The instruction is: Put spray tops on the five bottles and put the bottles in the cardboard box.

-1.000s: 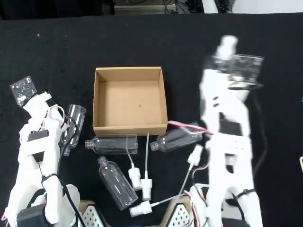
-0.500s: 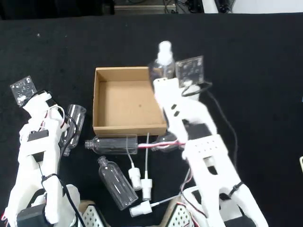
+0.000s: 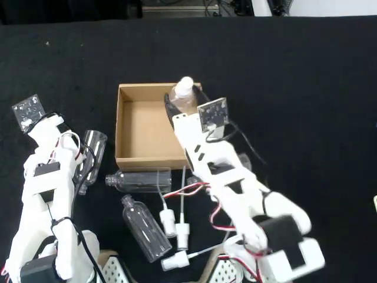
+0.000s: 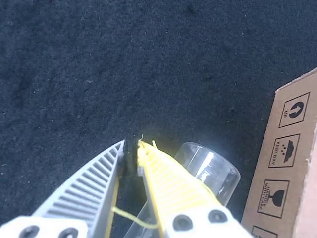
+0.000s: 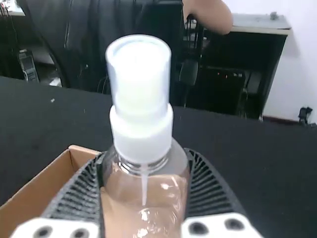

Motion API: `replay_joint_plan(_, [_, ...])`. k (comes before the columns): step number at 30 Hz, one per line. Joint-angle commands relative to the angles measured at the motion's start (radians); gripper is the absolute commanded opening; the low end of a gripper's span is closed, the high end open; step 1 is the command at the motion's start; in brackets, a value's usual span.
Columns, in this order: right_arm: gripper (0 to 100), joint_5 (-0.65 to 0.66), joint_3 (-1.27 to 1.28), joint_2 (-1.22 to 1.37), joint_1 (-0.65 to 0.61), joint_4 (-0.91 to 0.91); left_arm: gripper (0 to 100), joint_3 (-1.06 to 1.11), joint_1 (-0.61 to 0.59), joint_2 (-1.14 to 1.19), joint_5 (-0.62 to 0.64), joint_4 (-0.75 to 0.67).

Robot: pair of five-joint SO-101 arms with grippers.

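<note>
My right gripper [image 5: 146,166] is shut on a clear bottle [image 5: 143,198] with a white spray top [image 5: 140,106], held upright. In the high view this bottle [image 3: 183,95] hangs over the right rear corner of the open cardboard box [image 3: 121,127]. My left gripper [image 4: 132,148] is shut with nothing in it, low over the black cloth beside the base of a lying clear bottle [image 4: 208,171], just left of the box wall [image 4: 290,163]. Three more capless bottles [image 3: 139,180] [image 3: 145,228] lie in front of the box. Loose spray tops [image 3: 168,221] [image 3: 182,233] [image 3: 175,259] lie near them.
The right arm [image 3: 230,188] stretches diagonally over the table's front middle and covers what lies under it. The left arm [image 3: 44,188] stands along the left side, next to the leftmost bottle [image 3: 91,153]. Black cloth stretches bare behind and to the right of the box.
The right arm has swung left from the table's right side, carrying the capped bottle to above the box's right rear corner. The left arm has not moved.
</note>
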Motion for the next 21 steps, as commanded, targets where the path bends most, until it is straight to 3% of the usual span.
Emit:
replay_joint_plan(1, [2.1,0.002,-0.081,0.047,0.018,-0.075,3,-0.004,0.007,-0.008,0.002,-0.014])
replay_joint_plan(13, [2.5,-0.002,-0.269,0.165,0.032,0.278,3,-0.004,0.007,-0.008,0.002,-0.017])
replay_joint_plan(21, [2.7,0.000,-0.269,0.171,0.028,0.292,3,-0.004,0.007,-0.008,0.002,-0.018])
